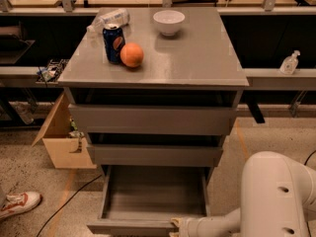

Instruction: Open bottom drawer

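Camera view: I see the bottom drawer (153, 195) standing open, shallow grey box; gripper (176, 226) at its front edge, grip I cannot tell.

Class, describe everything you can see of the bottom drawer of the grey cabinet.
The bottom drawer is the lowest of three fronts, plain matte grey with no handle. It stands pulled well out, level, showing its shallow grey box interior of floor and side walls. Its flat slab front lies at the lower edge of the view, partly cut off. The gripper sits at the top edge of that front, right of its middle.
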